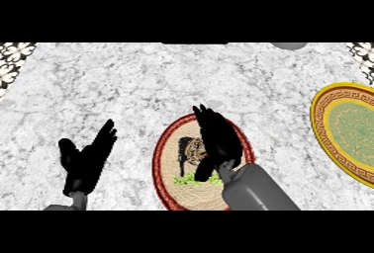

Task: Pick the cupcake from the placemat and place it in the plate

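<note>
Right hand [217, 141] hovers over placemat [164, 163], fingers straight, holding nothing; cupcake [193, 150] sits just left of its palm, partly hidden. Plate [349, 133] lies well right. Left hand [84, 158] rests open, farther off.

A grey-white marble counter [131, 84] fills the scene from near edge to far. Directly on it, near the front and slightly right of centre, lies a round woven placemat [169, 183] with a dark red rim. At the far right, partly cut off by the edge of view, rests a plate [325, 133] with a gold patterned rim and a pale green centre, well apart from the placemat.
</note>
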You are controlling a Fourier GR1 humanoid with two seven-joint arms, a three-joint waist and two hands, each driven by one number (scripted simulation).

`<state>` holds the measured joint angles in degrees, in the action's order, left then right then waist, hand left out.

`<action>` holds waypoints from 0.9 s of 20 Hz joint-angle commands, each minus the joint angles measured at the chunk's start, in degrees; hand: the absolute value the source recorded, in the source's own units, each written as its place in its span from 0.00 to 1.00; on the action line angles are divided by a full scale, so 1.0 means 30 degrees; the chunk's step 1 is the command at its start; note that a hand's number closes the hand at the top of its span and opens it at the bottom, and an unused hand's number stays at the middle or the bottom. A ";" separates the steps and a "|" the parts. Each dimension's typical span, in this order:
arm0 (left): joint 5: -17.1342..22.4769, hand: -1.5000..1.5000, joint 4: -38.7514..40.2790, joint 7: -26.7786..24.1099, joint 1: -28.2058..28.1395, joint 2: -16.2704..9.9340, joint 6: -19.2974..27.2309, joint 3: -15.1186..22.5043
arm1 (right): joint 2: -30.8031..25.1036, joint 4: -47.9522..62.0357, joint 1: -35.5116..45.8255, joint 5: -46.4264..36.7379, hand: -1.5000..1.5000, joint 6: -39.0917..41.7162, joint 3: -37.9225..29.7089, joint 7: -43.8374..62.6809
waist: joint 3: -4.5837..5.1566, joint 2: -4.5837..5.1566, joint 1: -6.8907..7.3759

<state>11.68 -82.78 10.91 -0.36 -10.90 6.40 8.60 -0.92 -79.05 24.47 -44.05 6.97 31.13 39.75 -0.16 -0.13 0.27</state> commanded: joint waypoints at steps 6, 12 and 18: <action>-0.0752 0.50 0.1053 0.0583 0.0666 0.0819 0.0125 -0.0139 | 0.0301 0.3356 0.0213 -0.0470 1.00 0.0321 0.0743 -0.2377 | 0.0055 0.0079 -0.0012; -0.0643 0.50 0.0253 0.0145 -0.0325 0.0432 -0.0795 -0.0707 | 0.0305 0.5420 0.2207 -0.1458 1.00 -0.0501 -0.0057 -0.3106 | 0.0053 0.0068 0.0090; -0.1066 0.50 0.1453 0.0156 0.0800 0.1080 -0.0399 -0.0710 | 0.0302 0.4099 0.2021 -0.2299 1.00 -0.2468 -0.0492 0.1586 | 0.0066 0.0099 -0.0026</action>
<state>8.81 -81.56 11.24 0.54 -8.48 5.08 6.43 -0.24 -68.50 27.65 -50.09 2.96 32.85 36.14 -0.20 -0.22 0.35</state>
